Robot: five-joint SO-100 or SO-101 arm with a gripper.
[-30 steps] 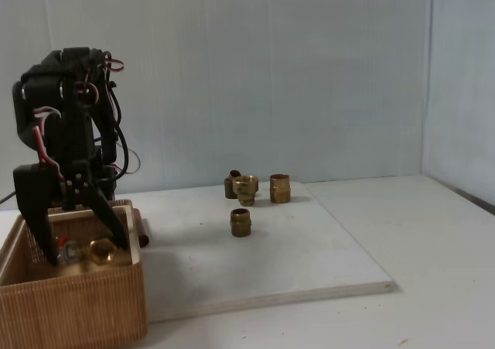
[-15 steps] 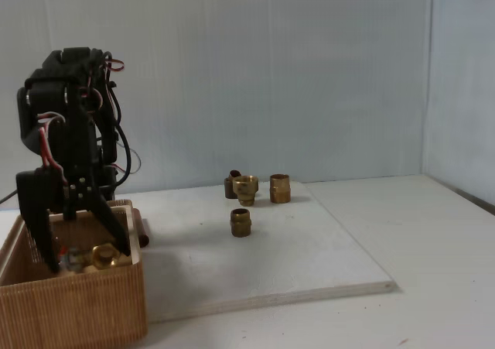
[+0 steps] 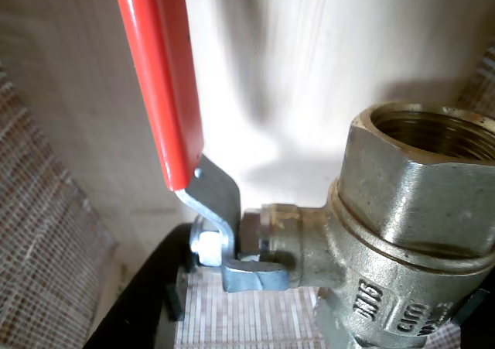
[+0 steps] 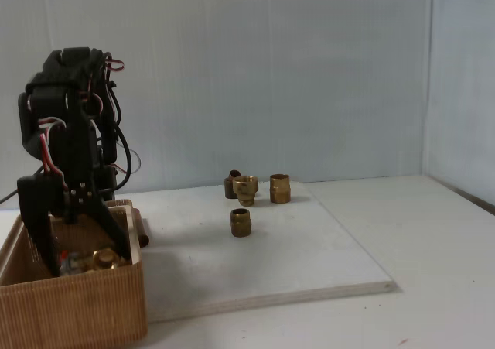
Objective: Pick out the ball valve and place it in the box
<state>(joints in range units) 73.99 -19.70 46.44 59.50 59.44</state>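
Your ball valve [image 4: 94, 259] sits down inside the box [image 4: 73, 306], low between the two black fingers, brass body just peeking over the rim in the fixed view. In the wrist view the valve [image 3: 402, 233] fills the right side: round threaded opening facing up, stamped lettering on the body, silver nut [image 3: 207, 247] on the stem at left, red lever [image 3: 158, 78] running up and away from it over the pale box floor. You can see woven box wall [image 3: 39, 233] at the left edge there.

Gripper [image 4: 85, 265] points down into the box with its fingers spread wide, one on each side of the valve; the jaws are clamped on it.

Out on the white board [image 4: 294, 264] to the right, well apart from the box, you've got plain brass fittings: one alone in front [image 4: 240, 222], a cluster behind [image 4: 245, 189] with another just right of it [image 4: 280, 188]
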